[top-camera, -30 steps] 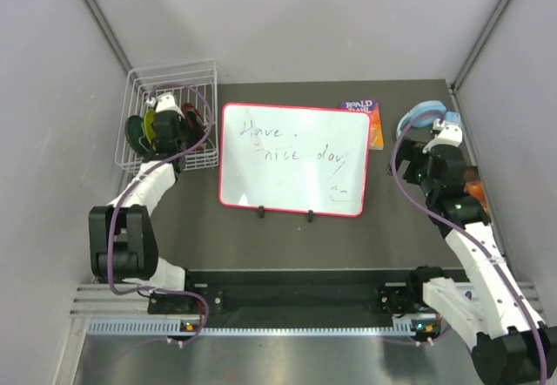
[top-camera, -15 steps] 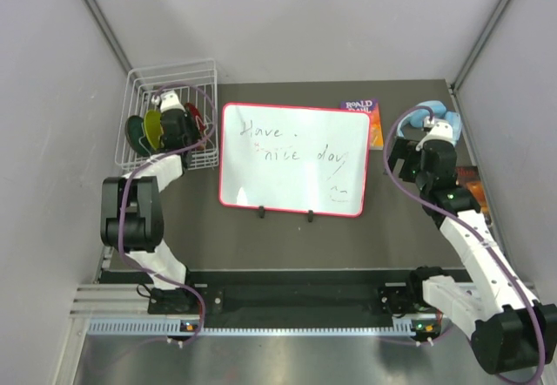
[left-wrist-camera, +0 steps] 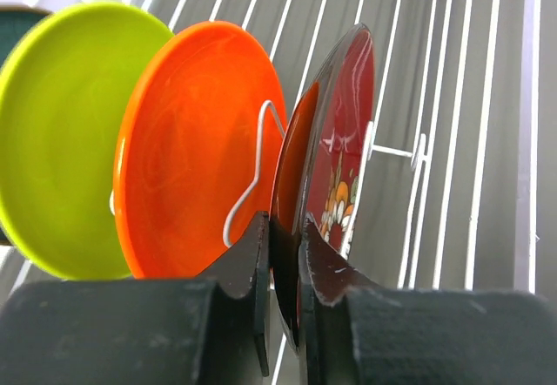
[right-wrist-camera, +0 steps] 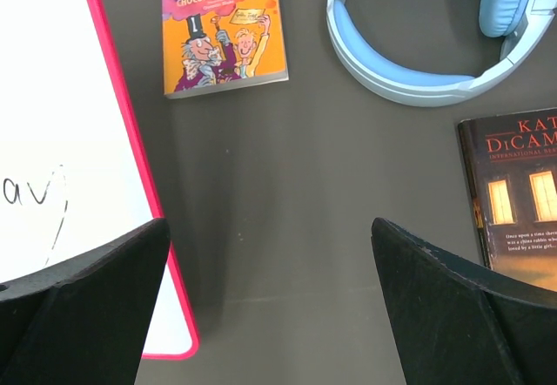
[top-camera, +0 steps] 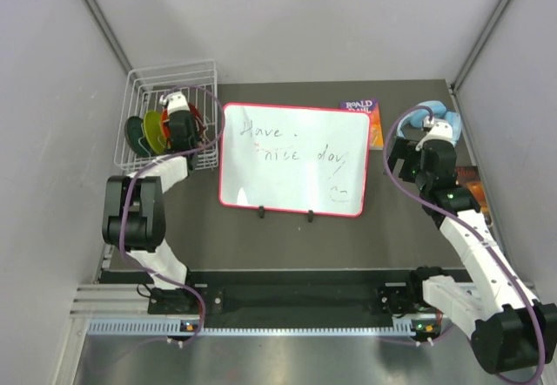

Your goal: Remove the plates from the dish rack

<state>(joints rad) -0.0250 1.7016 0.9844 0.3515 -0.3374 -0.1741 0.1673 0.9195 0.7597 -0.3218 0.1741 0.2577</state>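
Note:
The white wire dish rack (top-camera: 139, 84) stands at the table's back left with the plates on edge in it. The left wrist view shows a lime-yellow plate (left-wrist-camera: 61, 124), an orange plate (left-wrist-camera: 196, 154) and a dark red plate with flower marks (left-wrist-camera: 344, 132) side by side. My left gripper (left-wrist-camera: 285, 228) reaches into the rack (left-wrist-camera: 452, 141) and is shut on the dark red plate's lower rim, one finger on each face. My right gripper (right-wrist-camera: 271, 224) hangs open over bare table at the right, nothing between its fingers.
A pink-framed whiteboard (top-camera: 291, 158) lies in the middle, its corner near my right gripper (top-camera: 439, 132). Light blue headphones (right-wrist-camera: 418, 54), a Charlie book (right-wrist-camera: 218, 28) and a dark book (right-wrist-camera: 518, 193) lie at the right. Grey walls close in both sides.
My left gripper has shut on the dark red plate's rim after shifting slightly right inside the rack. The right arm swung a little early on, then held still, open.

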